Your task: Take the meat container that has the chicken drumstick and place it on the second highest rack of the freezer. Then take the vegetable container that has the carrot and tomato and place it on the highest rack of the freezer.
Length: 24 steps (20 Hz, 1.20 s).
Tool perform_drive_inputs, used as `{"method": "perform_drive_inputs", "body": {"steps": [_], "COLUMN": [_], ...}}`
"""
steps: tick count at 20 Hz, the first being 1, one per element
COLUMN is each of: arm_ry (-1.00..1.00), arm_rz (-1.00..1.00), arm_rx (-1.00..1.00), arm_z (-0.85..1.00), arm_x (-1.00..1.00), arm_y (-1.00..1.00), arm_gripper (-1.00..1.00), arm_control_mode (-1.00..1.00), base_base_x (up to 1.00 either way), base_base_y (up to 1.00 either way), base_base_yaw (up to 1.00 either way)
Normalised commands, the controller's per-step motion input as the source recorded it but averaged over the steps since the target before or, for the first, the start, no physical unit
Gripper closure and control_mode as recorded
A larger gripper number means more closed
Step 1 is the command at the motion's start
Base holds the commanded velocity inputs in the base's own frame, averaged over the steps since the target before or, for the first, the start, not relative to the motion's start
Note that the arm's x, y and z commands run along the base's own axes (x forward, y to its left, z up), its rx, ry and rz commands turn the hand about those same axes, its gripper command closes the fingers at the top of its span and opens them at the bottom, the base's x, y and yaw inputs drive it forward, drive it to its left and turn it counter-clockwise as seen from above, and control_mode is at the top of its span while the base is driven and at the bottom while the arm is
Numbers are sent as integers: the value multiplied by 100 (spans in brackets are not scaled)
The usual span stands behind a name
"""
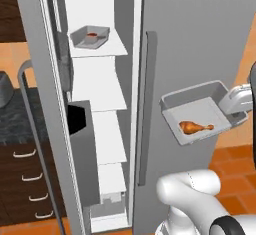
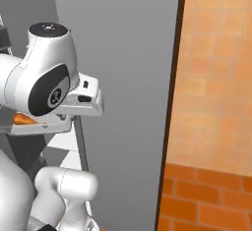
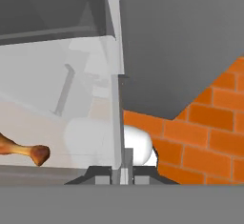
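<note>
A tall silver-grey freezer [image 1: 200, 39] stands with its narrow left door swung open, showing a white interior with several shelves stacked one above another. To the right of that open compartment, in front of the freezer's closed grey door, the robot's gripper [image 1: 231, 110] holds a grey meat container [image 1: 192, 110] in the air, tilted so its inside faces the left base camera. The jaws are clenched on the container's right-hand wall (the hand view shows that thin wall [image 3: 116, 123] standing upright between the two finger tips). A small orange-brown chicken drumstick [image 1: 195, 127] lies on the container's floor, toward its lower edge, bone end pointing right. The held container sits level with the middle shelves of the freezer, beside the long vertical door handle [image 1: 145, 109] and outside the compartment. On a high shelf inside the freezer rests a second grey container [image 1: 90, 36] with something reddish in it, too small to make out. Left of the freezer are dark wood drawers [image 1: 27, 179]; right of it, an orange brick wall [image 2: 211, 102].
</note>
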Motion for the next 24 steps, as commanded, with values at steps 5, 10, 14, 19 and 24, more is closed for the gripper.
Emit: {"method": "perform_drive_inputs", "body": {"steps": [5,10,14,19,24], "arm_ry": [0,0,0,1,24], "arm_rz": [0,0,0,-53,-61], "arm_rx": [0,0,2,31,33], "arm_z": [0,0,-1,-16,0], "arm_x": [0,0,-2,7,2], "arm_y": [0,0,0,17,33], "arm_gripper": [100,100,100,100,100], "arm_control_mode": [100,100,-100,-100,-100], "base_base_x": [-34,-2,0,0,0], "base_base_y": [4,0,0,0,0], "base_base_yaw": [48,43,5,0,0]}}
